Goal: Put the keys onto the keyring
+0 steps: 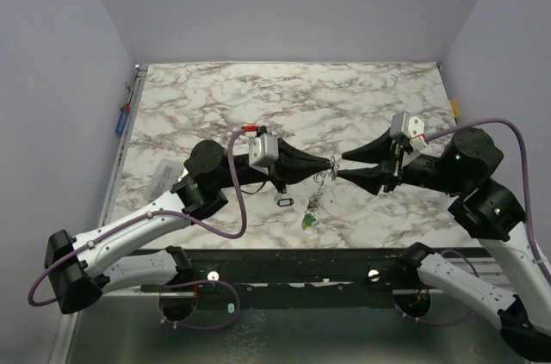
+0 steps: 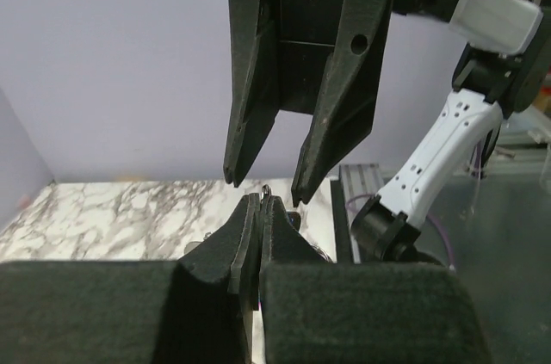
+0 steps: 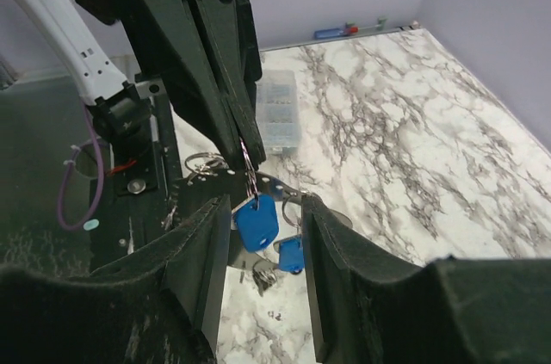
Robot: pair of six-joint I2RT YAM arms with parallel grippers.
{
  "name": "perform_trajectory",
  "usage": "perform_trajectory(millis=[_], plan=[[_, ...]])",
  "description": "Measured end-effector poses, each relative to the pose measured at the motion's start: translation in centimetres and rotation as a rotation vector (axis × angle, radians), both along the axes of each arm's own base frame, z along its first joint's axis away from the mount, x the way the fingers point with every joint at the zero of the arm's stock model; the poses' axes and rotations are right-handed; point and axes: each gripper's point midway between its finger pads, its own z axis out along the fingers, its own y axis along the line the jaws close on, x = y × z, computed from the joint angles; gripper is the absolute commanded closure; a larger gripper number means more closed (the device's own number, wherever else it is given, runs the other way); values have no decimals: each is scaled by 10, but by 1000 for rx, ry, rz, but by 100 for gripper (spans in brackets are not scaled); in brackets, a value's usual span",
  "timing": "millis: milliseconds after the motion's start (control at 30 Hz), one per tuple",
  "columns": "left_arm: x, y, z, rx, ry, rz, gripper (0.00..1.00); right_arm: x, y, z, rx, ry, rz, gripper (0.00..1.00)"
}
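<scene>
My left gripper [image 1: 331, 162] is shut on the thin wire keyring [image 3: 249, 163] and holds it above the marble table. In the left wrist view its closed fingertips [image 2: 261, 206] pinch a sliver of the wire. A blue-headed key [image 3: 256, 220] hangs on the wire, with a second blue key [image 3: 290, 254] lower behind it. In the top view the key bunch [image 1: 315, 200] dangles below, ending in a green tag [image 1: 307, 220]. My right gripper [image 3: 263, 231] is open, its fingers either side of the hanging blue key without touching it. It faces the left gripper tip to tip [image 1: 342, 165].
A small black oval ring [image 1: 285, 201] lies on the table [image 1: 362, 106] just left of the hanging keys. A clear plastic box [image 1: 161, 176] sits near the left edge and shows in the right wrist view [image 3: 277, 110]. Grey walls enclose the table.
</scene>
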Motion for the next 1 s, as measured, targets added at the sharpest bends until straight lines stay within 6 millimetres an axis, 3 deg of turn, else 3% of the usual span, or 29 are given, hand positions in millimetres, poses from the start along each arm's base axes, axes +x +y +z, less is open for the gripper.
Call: perform_trajectory(millis=[133, 367, 700, 867, 1000], plan=[[0, 1, -3, -95, 34, -1, 100, -1, 6, 1, 7, 5, 35, 55], [-5, 8, 21, -273, 36, -36, 100, -3, 7, 5, 14, -4, 50, 57], [-15, 16, 49, -450, 15, -107, 100, -9, 5, 26, 41, -46, 67, 57], [-8, 16, 39, -519, 64, -112, 100, -13, 11, 30, 58, -31, 109, 57], [6, 0, 14, -485, 162, -107, 100, -14, 13, 31, 68, -21, 121, 57]])
